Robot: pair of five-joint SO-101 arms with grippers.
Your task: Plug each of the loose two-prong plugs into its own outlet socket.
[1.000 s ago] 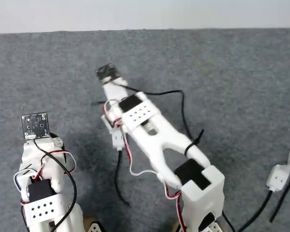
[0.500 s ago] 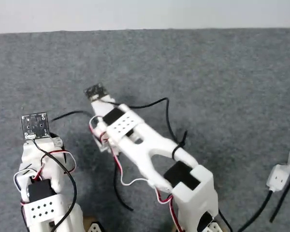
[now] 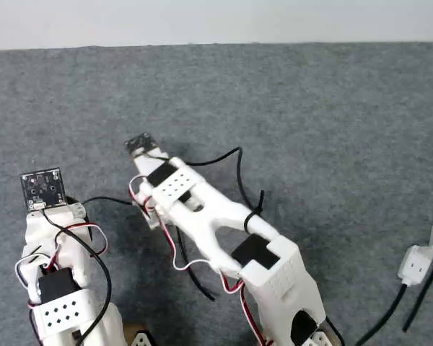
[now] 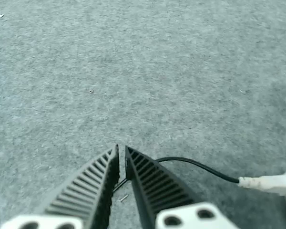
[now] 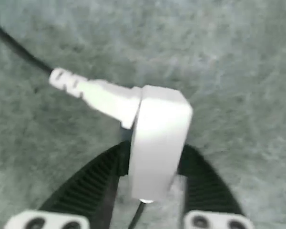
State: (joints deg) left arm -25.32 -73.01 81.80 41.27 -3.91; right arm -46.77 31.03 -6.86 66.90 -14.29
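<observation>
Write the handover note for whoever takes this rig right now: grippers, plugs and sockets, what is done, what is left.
Left gripper: shut, over the black cord.
Right gripper: shut on a white socket block.
Done: a white plug looks seated in that block.
Left: white connectors at the far right of the carpet in the high view; cannot tell whether they are joined, so check them.

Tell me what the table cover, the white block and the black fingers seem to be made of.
Cover: grey carpet or felt, matte; a fuzzy fibre texture shows.
Block: probably plastic, smooth, dull white; flat faces, rounded edges.
Fingers: likely black plastic, matte; moulded ribs.
</observation>
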